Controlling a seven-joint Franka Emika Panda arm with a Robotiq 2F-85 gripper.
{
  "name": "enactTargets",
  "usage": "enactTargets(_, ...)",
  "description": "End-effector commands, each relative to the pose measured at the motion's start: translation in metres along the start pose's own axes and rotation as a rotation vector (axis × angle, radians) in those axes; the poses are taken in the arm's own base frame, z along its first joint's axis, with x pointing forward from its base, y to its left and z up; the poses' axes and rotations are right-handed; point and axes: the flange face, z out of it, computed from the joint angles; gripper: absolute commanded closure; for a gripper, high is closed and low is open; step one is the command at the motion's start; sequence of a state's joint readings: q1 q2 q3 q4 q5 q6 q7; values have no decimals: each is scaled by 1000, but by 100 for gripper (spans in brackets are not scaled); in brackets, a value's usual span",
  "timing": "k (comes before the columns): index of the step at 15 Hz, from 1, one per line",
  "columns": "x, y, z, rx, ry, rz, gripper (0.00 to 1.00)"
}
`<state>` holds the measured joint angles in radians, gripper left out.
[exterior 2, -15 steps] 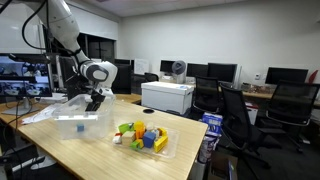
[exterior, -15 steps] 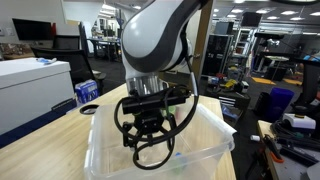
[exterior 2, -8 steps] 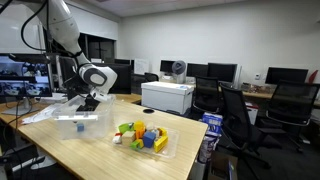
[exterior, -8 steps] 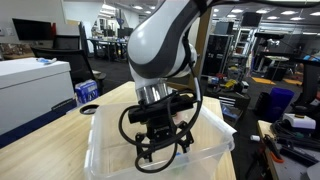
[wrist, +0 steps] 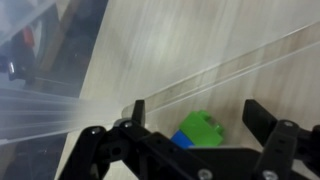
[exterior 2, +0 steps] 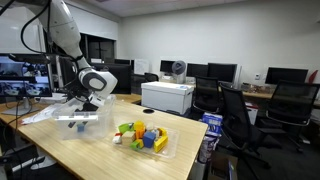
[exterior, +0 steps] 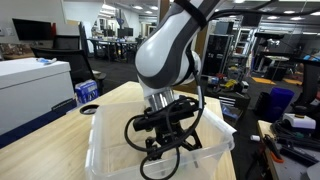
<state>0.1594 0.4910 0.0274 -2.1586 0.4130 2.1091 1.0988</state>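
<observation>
Clear plastic forms the walls of the bin point(exterior: 105, 140) that stands on the wooden table point(exterior: 50, 125), and the claw point(exterior: 162, 160) hangs down inside it in both exterior views. In the wrist view the claw point(wrist: 195, 108) is wide open and holds nothing; both fingers are apart with bare space between them. The green block point(wrist: 205, 127) lies between the two fingers, close to the palm and a little nearer to the finger at the right of that view. It looks compact, nearly a cube, so I cannot tell any long axis, and the claw body hides its lower part. A blue block point(wrist: 185, 140) touches it on one side. Well apart on the table, a tray point(exterior 2: 168, 150) carries more coloured pieces.
</observation>
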Motion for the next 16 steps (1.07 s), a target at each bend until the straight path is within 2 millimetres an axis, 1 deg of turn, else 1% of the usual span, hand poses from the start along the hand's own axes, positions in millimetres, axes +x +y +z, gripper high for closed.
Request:
enactTargets(1, 3, 3, 2, -1, -1, 80, 0)
enactTargets(7, 0, 3, -1, -10, 40, 143, 0)
enactTargets(12, -14, 4, -18, 16, 32, 120, 0)
enactTargets(16, -17, 6, -22, 14, 11, 122, 0)
